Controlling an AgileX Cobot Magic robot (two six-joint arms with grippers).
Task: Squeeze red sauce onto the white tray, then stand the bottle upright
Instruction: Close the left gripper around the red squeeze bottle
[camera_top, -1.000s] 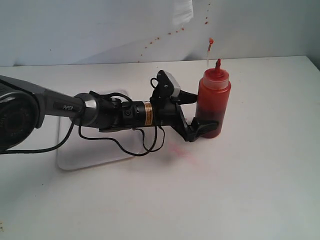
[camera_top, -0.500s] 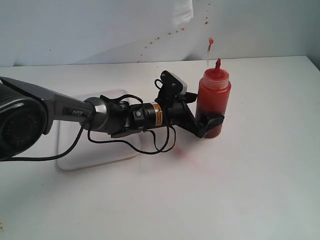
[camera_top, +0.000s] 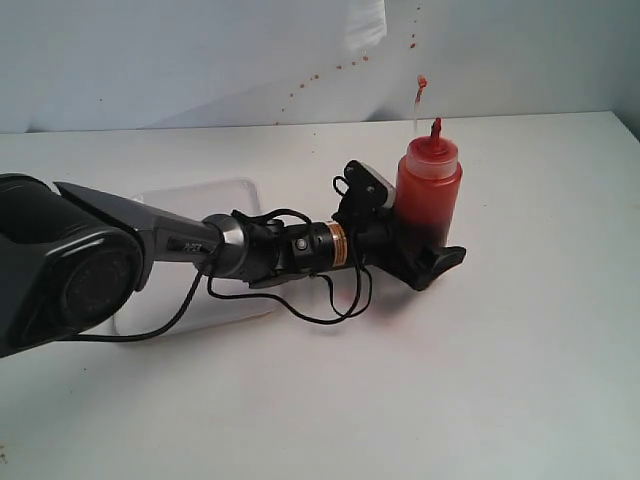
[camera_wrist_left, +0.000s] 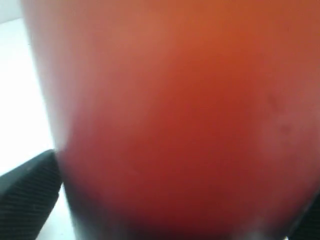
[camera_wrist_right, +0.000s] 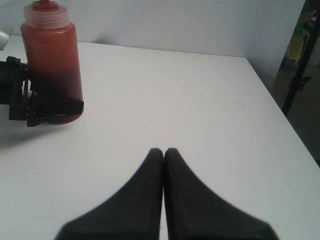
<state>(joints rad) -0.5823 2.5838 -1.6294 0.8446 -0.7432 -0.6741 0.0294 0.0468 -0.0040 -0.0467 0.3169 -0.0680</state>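
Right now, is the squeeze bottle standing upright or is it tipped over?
Upright. The squeeze bottle stands on its base on the white table, red nozzle pointing up; the left pincer flanks its lower part.

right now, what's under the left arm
The white tray lies under the left arm; only its far edge and a near corner show. The arm covers the middle, so what lies on it there cannot be told.

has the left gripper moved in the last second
Yes. In the exterior view the left gripper has pushed rightward, further around the base of the bottle; its near finger now pokes out past the bottle, which has stayed put.
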